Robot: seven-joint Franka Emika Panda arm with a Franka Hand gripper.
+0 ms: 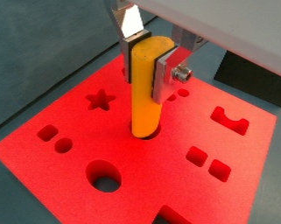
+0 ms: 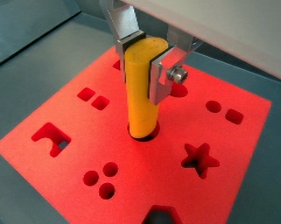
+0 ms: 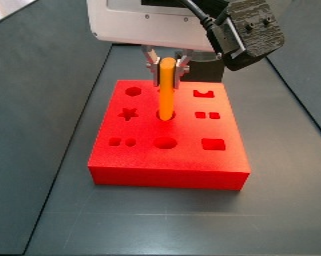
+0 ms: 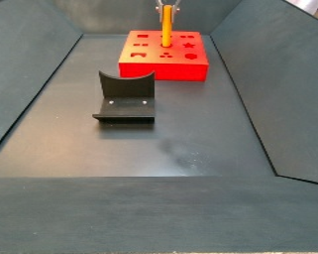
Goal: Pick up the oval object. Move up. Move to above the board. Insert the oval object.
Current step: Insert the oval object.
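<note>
Both wrist views: gripper (image 1: 149, 63) over the board's (image 1: 60, 105) middle, fingers (image 1: 132, 39) pinching the top of the upright peg (image 1: 146, 92), lower end entering the centre hole. Side view: peg (image 3: 166, 92) vertical over board (image 3: 170, 172) on the counter (image 3: 43, 130); depth in hole unclear. Side view: fixture (image 4: 126, 97) in front of board (image 4: 142, 67), apart.

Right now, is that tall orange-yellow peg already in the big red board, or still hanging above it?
In, partly: the orange-yellow peg stands upright, its lower end sunk into the red board's centre hole, the gripper clamping its top.
</note>
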